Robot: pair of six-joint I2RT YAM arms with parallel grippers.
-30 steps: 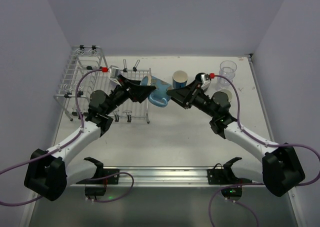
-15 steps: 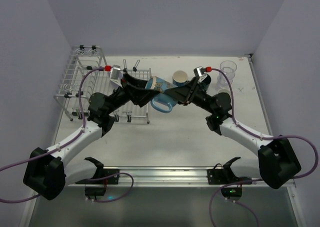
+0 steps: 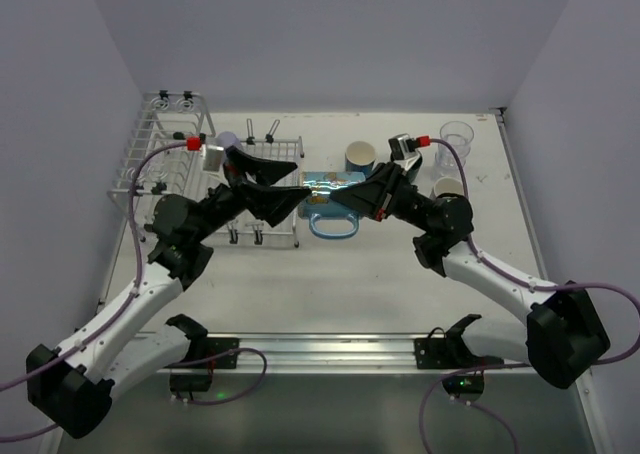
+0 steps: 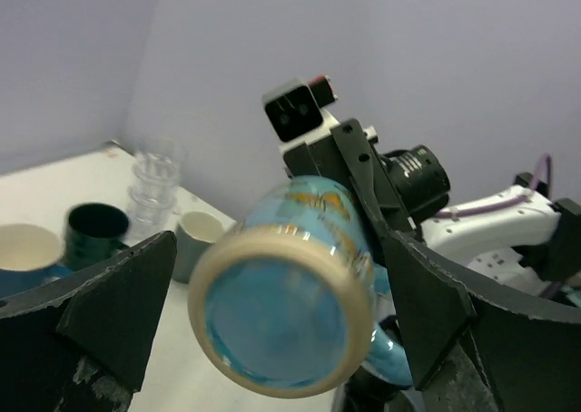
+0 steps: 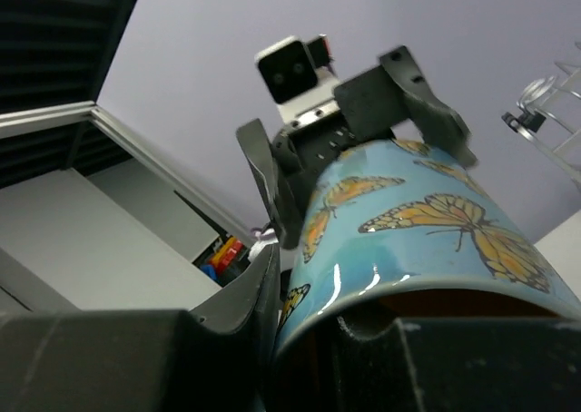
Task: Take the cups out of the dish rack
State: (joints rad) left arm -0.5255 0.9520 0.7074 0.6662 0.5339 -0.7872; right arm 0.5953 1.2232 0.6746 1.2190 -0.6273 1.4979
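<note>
A light blue butterfly mug hangs on its side above the table, just right of the dish rack, its handle pointing down. My right gripper is shut on its rim, one finger outside the wall and the other inside the mouth. My left gripper stands open at the mug's base, with its fingers well clear on both sides. On the table to the right are a cream-lined cup, a clear glass and a dark teal cup.
The rack's tall basket side is at the far left and its flat grid lies under my left arm. A grey-blue cup sits close to my right arm. The walls close in at the back and both sides.
My right gripper has closed on the mug's rim. My left gripper has opened and let go of the mug, which has swung level. The left arm drew back a little.
</note>
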